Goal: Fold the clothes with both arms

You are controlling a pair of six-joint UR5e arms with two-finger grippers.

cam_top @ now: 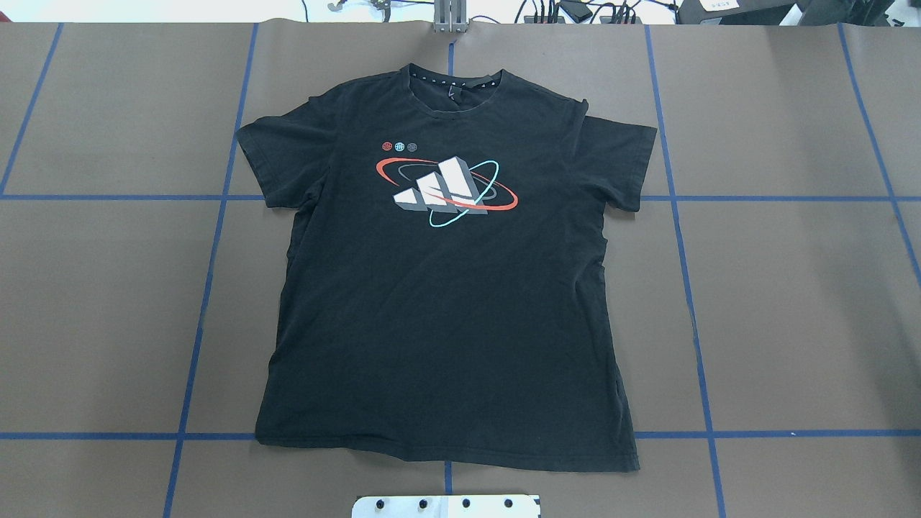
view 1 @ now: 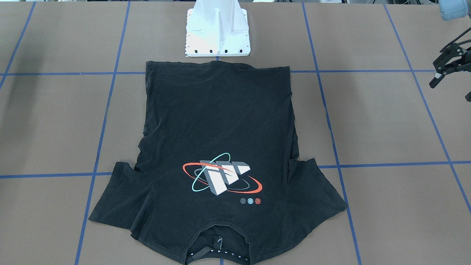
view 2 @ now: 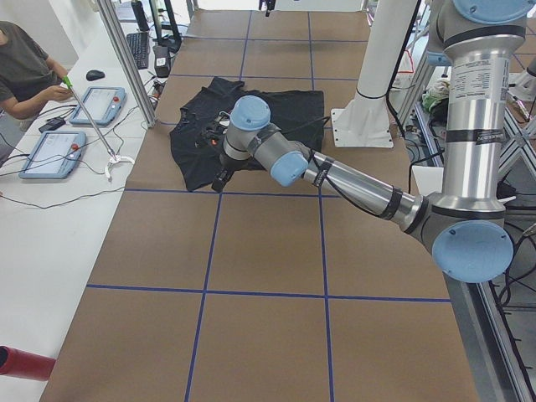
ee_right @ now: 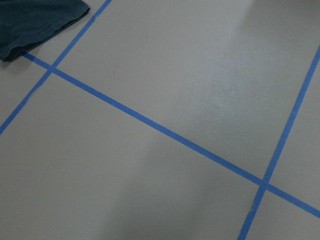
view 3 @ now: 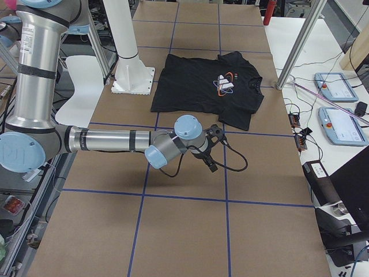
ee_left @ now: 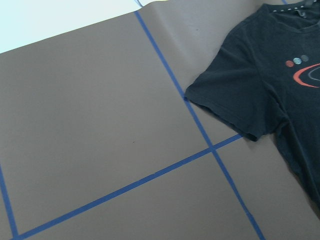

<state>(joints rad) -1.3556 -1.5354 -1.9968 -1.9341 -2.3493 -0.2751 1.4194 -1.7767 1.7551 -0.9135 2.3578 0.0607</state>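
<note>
Two arms and one garment. The table point(cam_top: 791, 288) carries the black T-shirt point(cam_top: 446, 302) flat and print up, straight out from the white pedestal point(view 1: 218, 33), with the hem nearest the pedestal and the collar farthest. Nothing is folded yet, so I judge the step in hand is the approach. My left arm point(view 2: 352, 180) and right arm point(view 3: 109, 140) reach out on either side of the pedestal, both off the cloth. I would bring both grippers in level to matching sleeve edges and pinch both layers, so the fold runs straight.

My left gripper point(view 1: 450, 88) has its jaws parted and carries nothing, though the frame edge cuts it off. My right gripper point(view 3: 210, 153) is open too, with nothing in it. The collar's small mark is too fine to read.
</note>
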